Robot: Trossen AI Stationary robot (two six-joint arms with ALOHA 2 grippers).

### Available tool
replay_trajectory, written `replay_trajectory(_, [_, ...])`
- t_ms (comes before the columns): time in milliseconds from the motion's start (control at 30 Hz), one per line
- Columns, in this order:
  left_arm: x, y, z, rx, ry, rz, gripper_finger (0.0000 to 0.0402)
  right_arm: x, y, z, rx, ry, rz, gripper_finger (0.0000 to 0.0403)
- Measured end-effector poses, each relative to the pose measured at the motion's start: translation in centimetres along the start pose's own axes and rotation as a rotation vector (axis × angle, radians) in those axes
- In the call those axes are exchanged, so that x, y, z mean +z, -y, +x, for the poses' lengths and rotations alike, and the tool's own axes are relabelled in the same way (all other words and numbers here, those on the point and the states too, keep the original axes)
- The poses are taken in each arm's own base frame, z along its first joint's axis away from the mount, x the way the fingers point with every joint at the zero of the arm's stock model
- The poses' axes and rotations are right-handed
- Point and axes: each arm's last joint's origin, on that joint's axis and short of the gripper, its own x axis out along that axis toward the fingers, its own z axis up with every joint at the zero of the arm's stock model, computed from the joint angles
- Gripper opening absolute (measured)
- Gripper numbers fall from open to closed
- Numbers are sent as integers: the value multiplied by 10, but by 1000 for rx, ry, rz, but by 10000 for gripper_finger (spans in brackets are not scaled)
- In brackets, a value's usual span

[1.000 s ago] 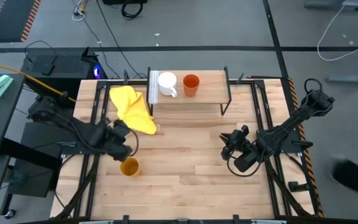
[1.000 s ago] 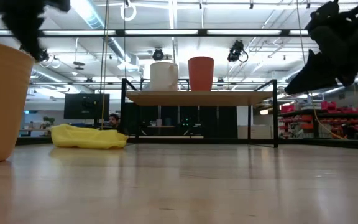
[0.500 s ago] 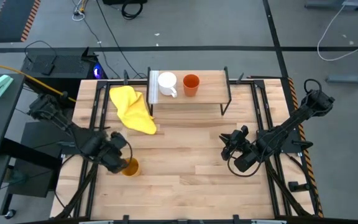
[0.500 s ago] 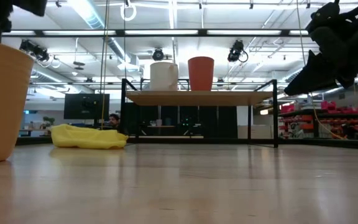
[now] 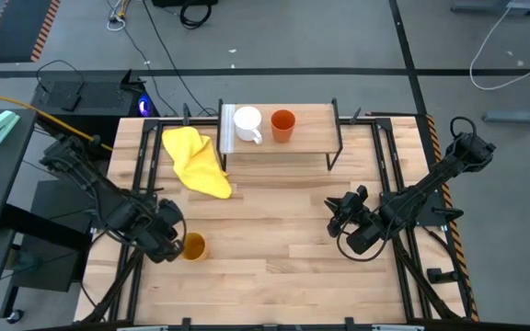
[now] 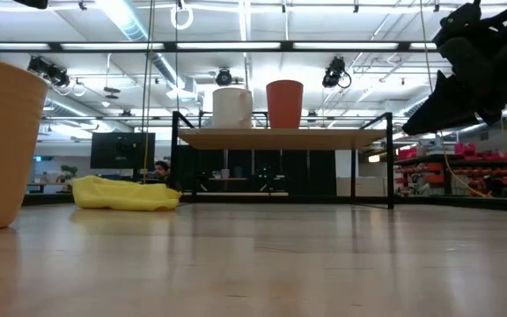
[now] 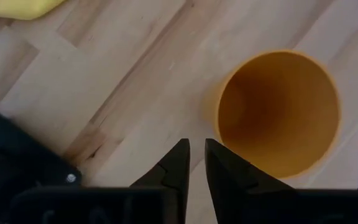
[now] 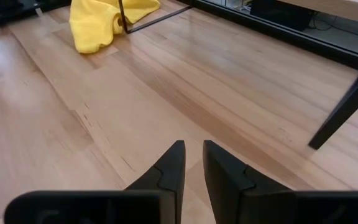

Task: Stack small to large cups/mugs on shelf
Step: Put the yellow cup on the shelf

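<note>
From above: the white mug (image 5: 247,122) and the orange-red cup (image 5: 283,123) stand side by side on the shelf (image 5: 311,140) at the far edge of the desk (image 5: 274,257), the mug nearest the shelf's white strip. The yellow-orange cup (image 5: 192,245) sits upright down on the desk, and the left claw (image 5: 167,241) is just beside it. The right claw (image 5: 336,215) hangs over bare desk, well apart from every cup. A yellow cloth (image 5: 195,160) lies by the shelf's leg.

At desk level: the yellow-orange cup looms close at the picture's edge; mug and orange-red cup are up on the shelf, not touching.

Left wrist: claw clenched on nothing, fingertips nearly together, right next to the cup's rim and outside it.

Right wrist: claw clenched too, empty, above bare wood.
</note>
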Motion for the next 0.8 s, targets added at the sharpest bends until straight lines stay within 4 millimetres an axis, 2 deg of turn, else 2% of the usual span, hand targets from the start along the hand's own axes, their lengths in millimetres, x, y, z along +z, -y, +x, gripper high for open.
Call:
replay_trajectory(400, [4, 3, 1, -27, 8, -22, 97, 0, 0, 0, 0, 0, 1, 65])
replay_trajectory(800, [6, 10, 14, 33, -6, 15, 101, 0, 0, 0, 0, 0, 2, 65])
